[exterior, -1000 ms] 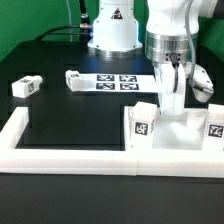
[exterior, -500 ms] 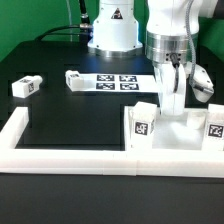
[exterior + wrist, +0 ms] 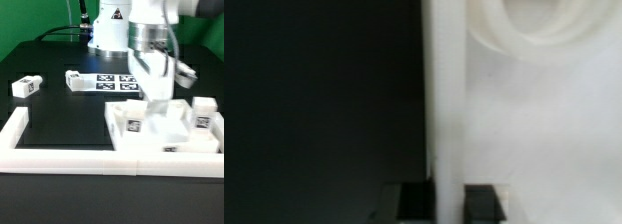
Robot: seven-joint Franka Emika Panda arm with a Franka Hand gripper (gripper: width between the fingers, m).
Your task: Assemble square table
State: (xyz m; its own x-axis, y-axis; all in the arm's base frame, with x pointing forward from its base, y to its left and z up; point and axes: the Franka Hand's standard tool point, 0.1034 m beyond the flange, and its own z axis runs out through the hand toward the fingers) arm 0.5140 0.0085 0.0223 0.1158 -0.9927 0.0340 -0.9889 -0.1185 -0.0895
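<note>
Exterior view: we see the gripper (image 3: 158, 95) down on the tabletop (image 3: 152, 130). The slab sits nearer the camera than the marker board (image 3: 118, 83), toward the exterior view's right, skewed in the corner of the border wall (image 3: 60, 150), which probably braces it. A tagged leg (image 3: 131, 122) and a second tagged leg (image 3: 205, 110) stand upright on it. One loose leg (image 3: 75, 78) lies just beside the marker board on the exterior view's left, and a farther loose leg (image 3: 25, 86) lies well apart. Wrist view: the dark fingers (image 3: 411, 203) pinch a thin white tabletop edge, so the claw is clenched on the slab. A round recess (image 3: 535, 30) shows nearby, likely a leg socket. We judge the grip serves to reposition the slab.
</note>
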